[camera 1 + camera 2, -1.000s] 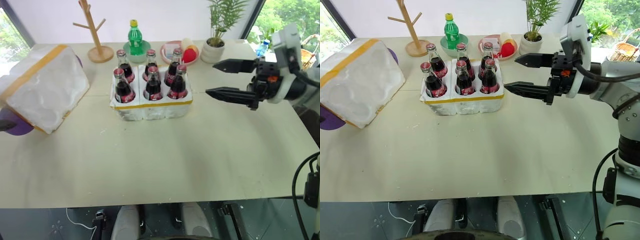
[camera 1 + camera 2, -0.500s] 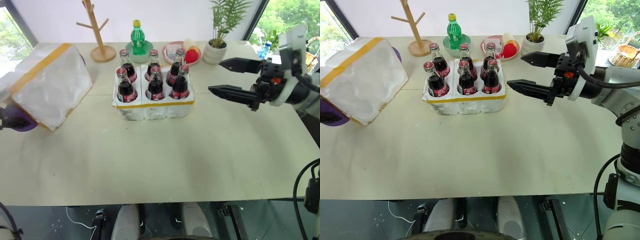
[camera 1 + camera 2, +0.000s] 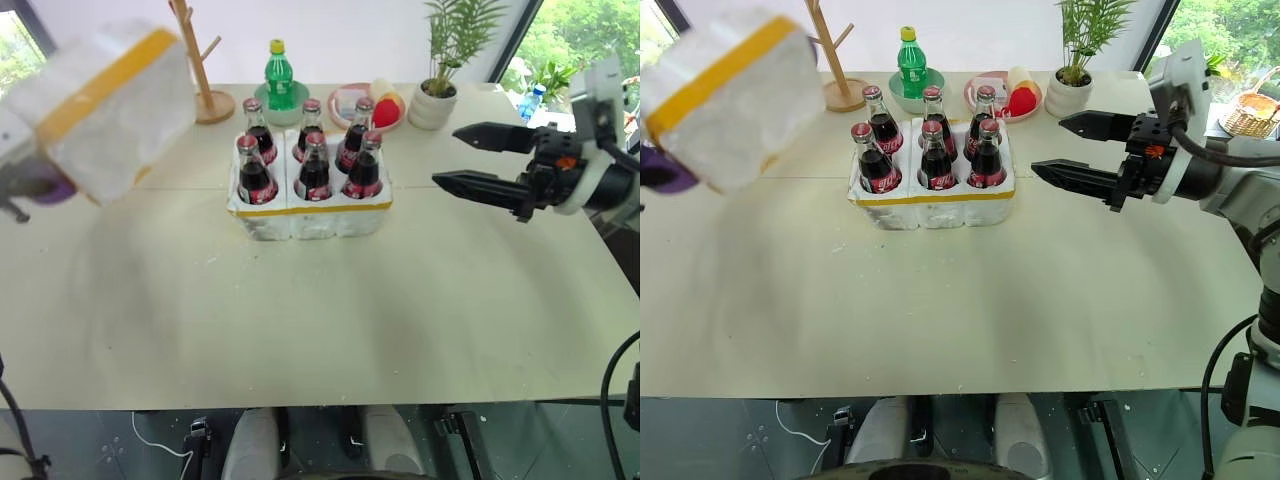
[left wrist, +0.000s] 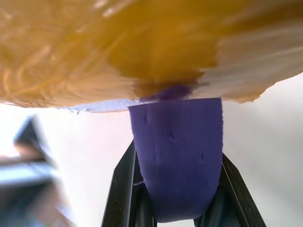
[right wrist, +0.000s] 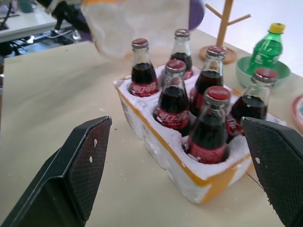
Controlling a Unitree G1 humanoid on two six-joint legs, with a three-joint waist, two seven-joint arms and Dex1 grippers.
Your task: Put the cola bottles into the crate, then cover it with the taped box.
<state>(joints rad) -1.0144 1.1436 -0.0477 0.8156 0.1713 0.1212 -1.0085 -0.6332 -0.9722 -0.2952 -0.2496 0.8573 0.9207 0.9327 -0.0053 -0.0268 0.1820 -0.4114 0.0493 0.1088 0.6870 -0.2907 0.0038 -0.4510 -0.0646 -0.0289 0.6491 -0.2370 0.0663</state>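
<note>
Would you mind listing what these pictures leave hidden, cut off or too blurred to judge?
- Taped box: blurred in both eye views; its shipping label cannot be found.
- Left tool: a purple strap covers the gap between its fingers in the left wrist view.
- Cola bottles: rear labels hidden behind the front ones in the right wrist view.
- Plate behind the crate: contents too small to name.
</note>
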